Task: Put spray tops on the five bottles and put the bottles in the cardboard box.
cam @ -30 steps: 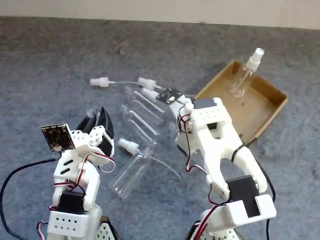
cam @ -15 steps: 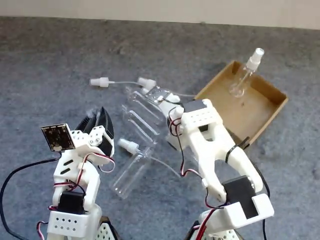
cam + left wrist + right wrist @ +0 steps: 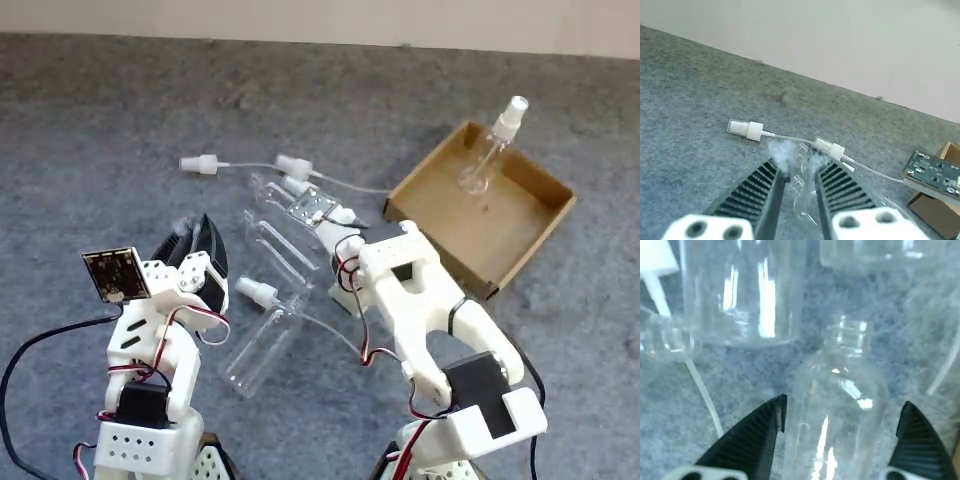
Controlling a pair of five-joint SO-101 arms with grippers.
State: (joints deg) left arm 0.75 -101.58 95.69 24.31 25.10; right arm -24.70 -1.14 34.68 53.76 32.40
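Note:
My right gripper [image 3: 840, 432] is open, and a clear capless bottle [image 3: 840, 400] lies between its black fingers [image 3: 757, 437], neck pointing away. In the high view the right gripper [image 3: 332, 228] hangs low over the cluster of clear bottles [image 3: 282, 246]. Another capless bottle [image 3: 260, 347] lies nearer the arms, with a loose spray top [image 3: 257, 292] at its neck. Three more spray tops [image 3: 200, 164] [image 3: 293, 165] lie farther back. A capped bottle [image 3: 488, 150] leans in the cardboard box [image 3: 535, 232]. My left gripper [image 3: 194, 246] [image 3: 799, 172] hovers left of the bottles, slightly open and empty.
Grey carpet covers the table. The box sits at the right, close beside the right arm. A pale wall runs along the far edge. Open carpet lies at the far left and behind the spray tops.
The right arm has swung left, away from the box, and come down over the bottles. The left arm has not moved.

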